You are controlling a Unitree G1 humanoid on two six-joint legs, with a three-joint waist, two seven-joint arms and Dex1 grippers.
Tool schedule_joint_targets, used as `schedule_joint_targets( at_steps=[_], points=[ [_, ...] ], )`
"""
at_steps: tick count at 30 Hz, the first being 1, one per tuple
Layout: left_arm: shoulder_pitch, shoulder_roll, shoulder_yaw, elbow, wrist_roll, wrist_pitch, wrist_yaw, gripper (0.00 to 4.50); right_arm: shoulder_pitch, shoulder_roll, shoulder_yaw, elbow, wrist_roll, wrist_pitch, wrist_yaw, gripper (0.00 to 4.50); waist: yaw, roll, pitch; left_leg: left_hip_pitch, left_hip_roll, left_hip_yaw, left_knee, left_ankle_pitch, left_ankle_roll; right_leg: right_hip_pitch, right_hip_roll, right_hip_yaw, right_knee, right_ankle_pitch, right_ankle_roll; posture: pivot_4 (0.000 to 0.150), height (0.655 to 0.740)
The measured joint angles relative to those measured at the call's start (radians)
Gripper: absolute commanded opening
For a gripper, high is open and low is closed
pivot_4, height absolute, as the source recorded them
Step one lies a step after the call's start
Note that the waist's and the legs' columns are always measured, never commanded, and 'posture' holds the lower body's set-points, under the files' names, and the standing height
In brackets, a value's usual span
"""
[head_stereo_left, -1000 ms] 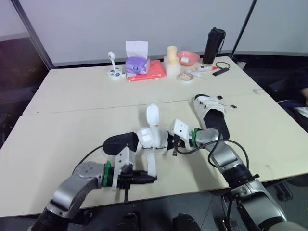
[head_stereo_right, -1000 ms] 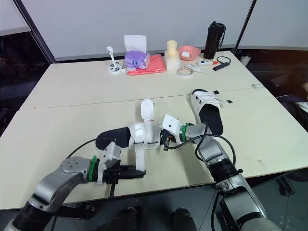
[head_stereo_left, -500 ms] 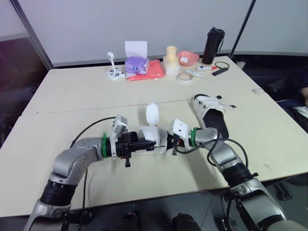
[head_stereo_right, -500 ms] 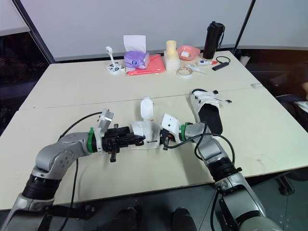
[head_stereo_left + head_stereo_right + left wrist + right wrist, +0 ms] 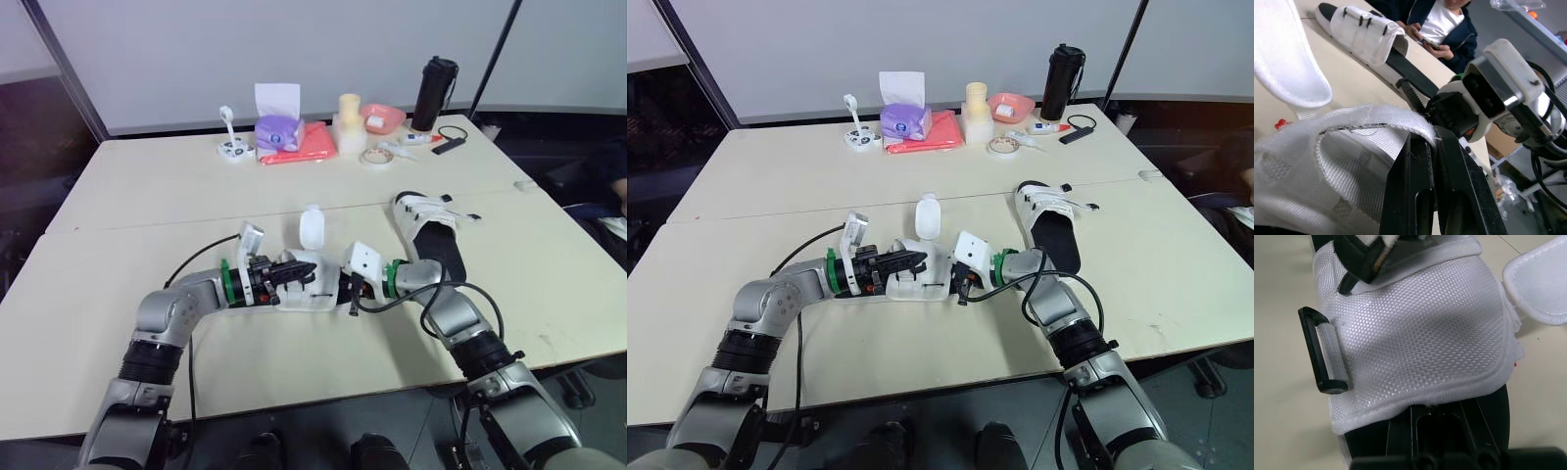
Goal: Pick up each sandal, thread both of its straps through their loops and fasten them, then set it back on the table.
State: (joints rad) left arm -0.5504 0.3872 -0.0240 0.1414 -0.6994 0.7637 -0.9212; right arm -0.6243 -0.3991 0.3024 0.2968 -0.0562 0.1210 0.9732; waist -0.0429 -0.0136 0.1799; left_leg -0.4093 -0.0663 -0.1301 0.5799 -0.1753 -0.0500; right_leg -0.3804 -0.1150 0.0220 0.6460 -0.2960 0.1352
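Observation:
A white-strapped sandal with a black sole lies on the table between my arms. My left gripper reaches over its upper from the left. In the left wrist view this gripper is shut on the rounded end of one white strap. The other strap stands up free. My right gripper is shut on the sole's end from the right, just under the white upper. A black loop sits on the upper's side. The second sandal lies to the right, straps across it.
At the table's far edge stand a purple tissue box, an orange cloth, a pink bowl, a tape roll and a black bottle. A seated person shows beyond the second sandal.
My left arm swung up from the table's front edge to the sandal, and the strap that hung toward the front now lies over the upper. The right arm stayed put.

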Motion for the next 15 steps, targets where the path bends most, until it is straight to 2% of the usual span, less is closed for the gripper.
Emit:
schedule_joint_targets(
  at_steps=[1, 5, 6, 15],
  points=[
    [-0.001, 0.0, 0.001, 0.002, -0.001, 0.009, 0.0, 1.01, 0.0, 0.0, 0.001, -0.001, 0.0, 0.0, -0.001, 0.0, 0.0, 0.0, 0.0, 0.0, 0.0, 0.0, 0.0, 0.0, 0.0, 0.0, 0.0, 0.0, 0.0, 0.0, 0.0, 0.15, 0.74],
    [-0.014, -0.02, 0.03, 0.019, -0.013, 0.038, 0.019, 3.05, 0.002, -0.001, 0.002, -0.002, 0.0, 0.0, -0.005, 0.0, 0.001, 0.0, 0.0, 0.0, 0.0, 0.0, 0.0, 0.0, 0.0, 0.0, 0.0, 0.0, 0.0, 0.0, 0.0, 0.15, 0.74],
    [-0.02, -0.033, 0.043, 0.026, -0.02, 0.042, 0.03, 3.42, 0.002, -0.001, 0.002, -0.002, 0.0, 0.0, -0.006, 0.0, 0.001, 0.0, 0.0, 0.0, 0.0, 0.0, 0.001, 0.0, 0.0, 0.001, 0.0, 0.0, 0.0, 0.0, 0.0, 0.15, 0.74],
    [-0.076, -0.091, 0.157, 0.103, -0.03, 0.023, 0.144, 3.42, 0.002, -0.001, 0.004, -0.001, 0.0, 0.0, -0.011, 0.0, 0.0, -0.001, 0.0, 0.0, -0.001, 0.0, 0.001, 0.001, -0.002, 0.001, 0.0, -0.002, 0.0, 0.0, 0.0, 0.15, 0.74]
  ],
)
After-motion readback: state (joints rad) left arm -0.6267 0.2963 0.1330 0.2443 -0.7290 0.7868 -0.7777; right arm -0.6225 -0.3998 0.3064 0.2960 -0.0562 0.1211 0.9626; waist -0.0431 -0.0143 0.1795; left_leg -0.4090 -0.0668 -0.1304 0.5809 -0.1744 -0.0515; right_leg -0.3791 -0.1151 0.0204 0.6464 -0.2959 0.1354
